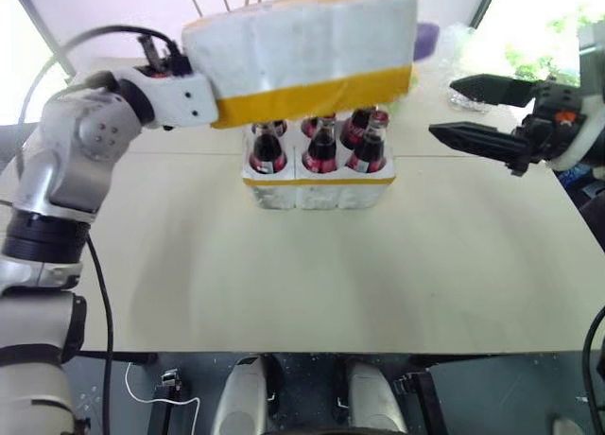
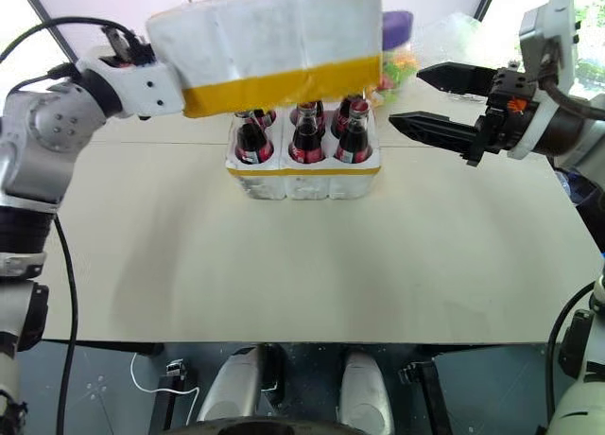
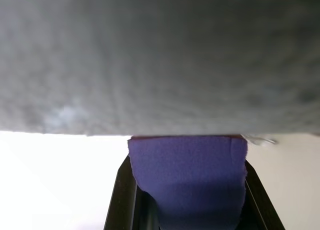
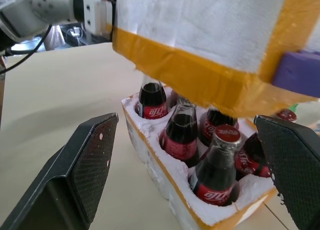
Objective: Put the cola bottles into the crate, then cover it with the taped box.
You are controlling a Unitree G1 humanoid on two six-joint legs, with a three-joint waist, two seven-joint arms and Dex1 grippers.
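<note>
The taped box (image 1: 302,52) is clamped in the left gripper (image 1: 189,80), tilted just above the crate (image 1: 319,184) full of cola bottles (image 1: 321,149). It should be levelled and squared first. The right gripper (image 1: 473,112) is spread wide beside the crate.

White script on the red labels of the cola bottles (image 4: 216,175) in the crate (image 4: 165,182) is large enough to read in the right wrist view.
</note>
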